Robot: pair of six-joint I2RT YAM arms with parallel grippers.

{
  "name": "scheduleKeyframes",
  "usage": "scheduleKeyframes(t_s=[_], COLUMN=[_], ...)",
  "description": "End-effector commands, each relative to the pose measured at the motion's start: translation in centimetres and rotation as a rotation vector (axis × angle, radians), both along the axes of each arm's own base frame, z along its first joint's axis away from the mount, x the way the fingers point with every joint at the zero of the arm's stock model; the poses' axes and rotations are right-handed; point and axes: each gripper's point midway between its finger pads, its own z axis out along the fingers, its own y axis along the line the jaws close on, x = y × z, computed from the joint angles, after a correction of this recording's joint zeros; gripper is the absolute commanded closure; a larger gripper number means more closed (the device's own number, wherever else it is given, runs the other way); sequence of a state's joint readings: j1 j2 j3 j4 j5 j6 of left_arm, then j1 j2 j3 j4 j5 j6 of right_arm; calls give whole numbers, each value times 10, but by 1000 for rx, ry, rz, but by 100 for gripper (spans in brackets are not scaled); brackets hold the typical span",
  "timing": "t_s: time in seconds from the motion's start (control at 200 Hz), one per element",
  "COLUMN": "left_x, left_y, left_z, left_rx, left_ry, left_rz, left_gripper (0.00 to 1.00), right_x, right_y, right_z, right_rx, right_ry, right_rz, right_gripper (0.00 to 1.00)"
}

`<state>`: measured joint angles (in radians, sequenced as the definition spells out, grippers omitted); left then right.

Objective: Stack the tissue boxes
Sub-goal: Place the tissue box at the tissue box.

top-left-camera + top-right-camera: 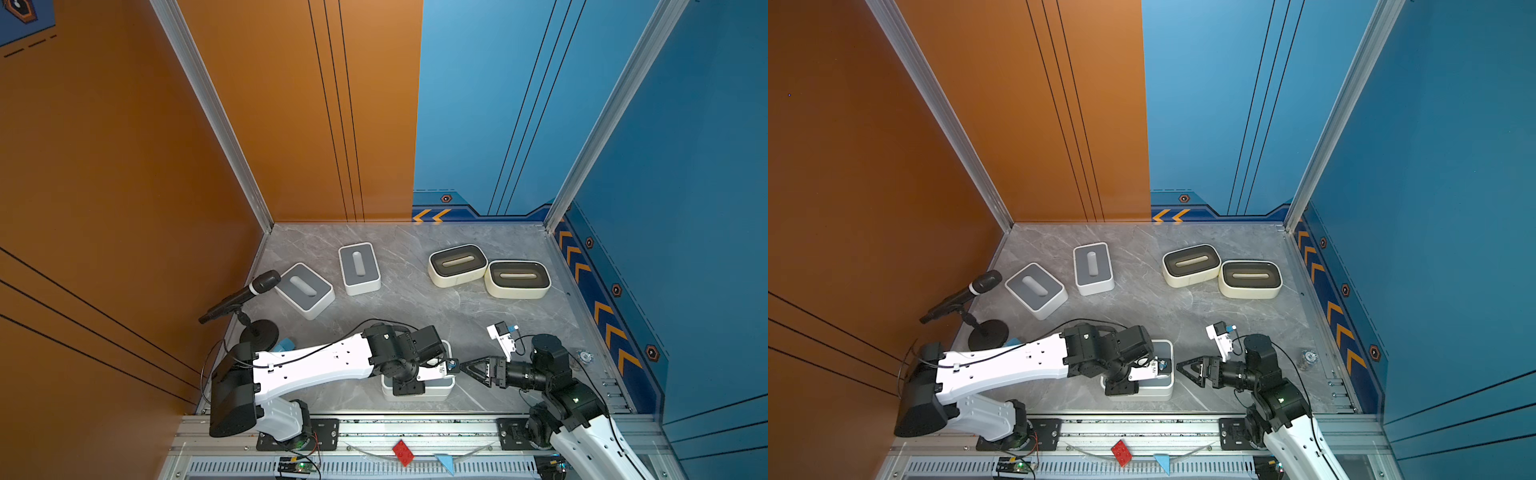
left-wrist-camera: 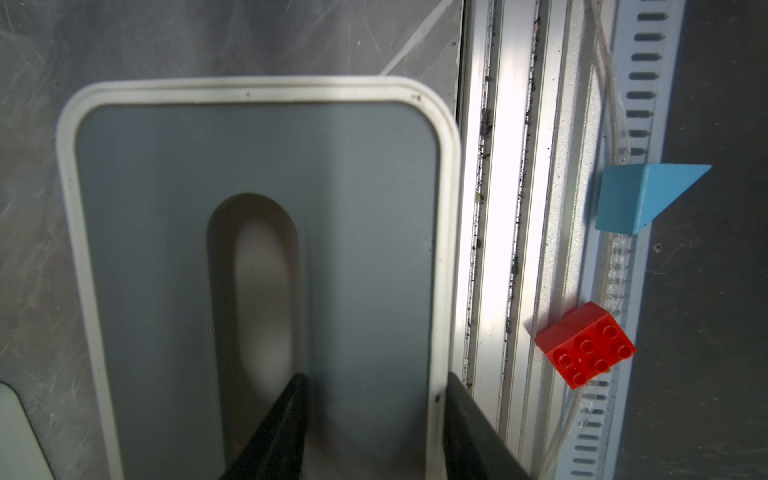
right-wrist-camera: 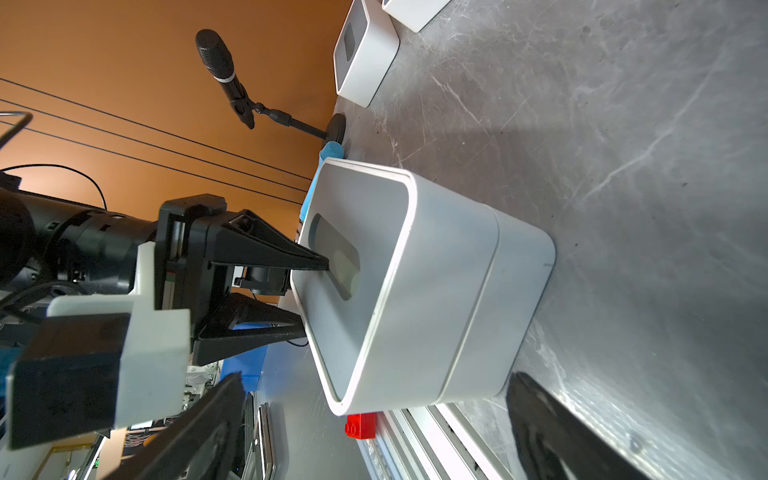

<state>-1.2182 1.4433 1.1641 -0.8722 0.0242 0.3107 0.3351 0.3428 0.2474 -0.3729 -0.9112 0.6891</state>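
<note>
A grey-topped white tissue box (image 2: 166,208) stands at the front middle of the table, on top of another white box (image 3: 523,282) whose lid is hidden. My left gripper (image 2: 376,378) points down and is shut on the upper box's long wall, one finger in the oval slot and one outside. My right gripper (image 3: 376,378) is open just right of this stack (image 1: 440,386), its jaws on either side of the stack's end without touching. Two more grey-topped boxes (image 1: 304,291) (image 1: 359,268) lie at the back left. Two cream boxes with dark-brown tops (image 1: 457,265) (image 1: 518,278) touch each other at the back right.
A microphone on a stand (image 1: 249,291) is at the left edge, with a small blue object (image 1: 286,344) by its base. A red brick (image 1: 403,452) and a blue wedge (image 1: 444,461) lie on the front rail. A small round object (image 1: 584,356) sits at the right edge.
</note>
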Motion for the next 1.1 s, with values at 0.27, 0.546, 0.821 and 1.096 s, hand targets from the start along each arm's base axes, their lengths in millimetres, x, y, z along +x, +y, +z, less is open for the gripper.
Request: scheduleKeyframes(t_s=[0.27,0.546,0.821,1.096], left_x=[2,2,2,0], left_y=[6,6,6,7], left_z=[-1,-2,-7,-8], left_rx=[1,5,7,8], left_ry=[5,7,12,16], left_rz=[6,7,9,4], left_gripper=[58,58,57,55], right_x=[4,4,4,4], right_y=[0,0,0,1], right_z=[-1,0,0,0], right_rx=[-4,-2,-4,-4], right_ry=[-18,-21,-21,-22], right_rz=[-15,-13,-14,-12], right_gripper=[0,0,0,0])
